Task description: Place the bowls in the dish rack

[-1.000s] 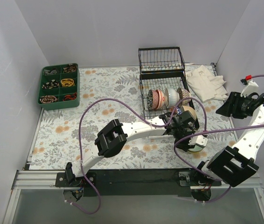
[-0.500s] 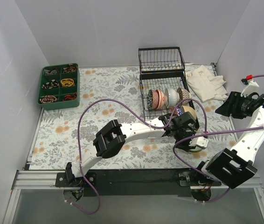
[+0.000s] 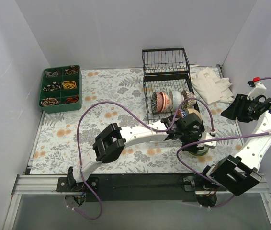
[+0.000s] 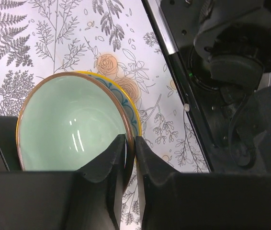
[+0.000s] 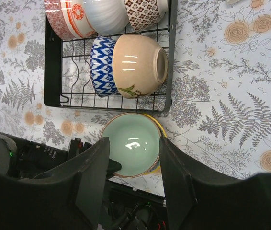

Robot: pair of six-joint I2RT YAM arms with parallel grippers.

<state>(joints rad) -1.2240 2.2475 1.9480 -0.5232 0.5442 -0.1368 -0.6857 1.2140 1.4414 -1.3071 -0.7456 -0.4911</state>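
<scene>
The left gripper (image 4: 131, 155) has its jaws closed on the rim of the pale green bowl (image 4: 68, 129). One finger is inside the wall and one outside, so the rim is pinched between them. This green bowl sits inside a second bowl (image 4: 126, 103) with a yellow rim and blue pattern, which shows only as a thin crescent beyond the outer finger. Both are over the flowered table (image 4: 54, 38). Close beside the jaws, on the side away from the arm bases, is the near end of the black rack (image 5: 51, 57). I cannot tell if the green bowl is already raised a little from the one under it.

The right gripper (image 5: 133, 143) hangs high off to the right, jaws spread wide and holding nothing. Well to the left of its gap lies the green bowl.

Several bowls stand on edge in the rack: red-orange ones (image 5: 61, 19), a white one (image 5: 102, 14) and a brown lattice one (image 5: 142, 12) in the farther row, then a blue-patterned one (image 5: 102, 60) and a cream one (image 5: 138, 64) nearer the jaws.

I judge the step in hand is picking up the green bowl. The next move should lift it straight up so the lower bowl does not come with it. Then it should be tipped on edge and carried to the open wires beside the blue-patterned bowl. A pinch on the rim alone may let it swing.
</scene>
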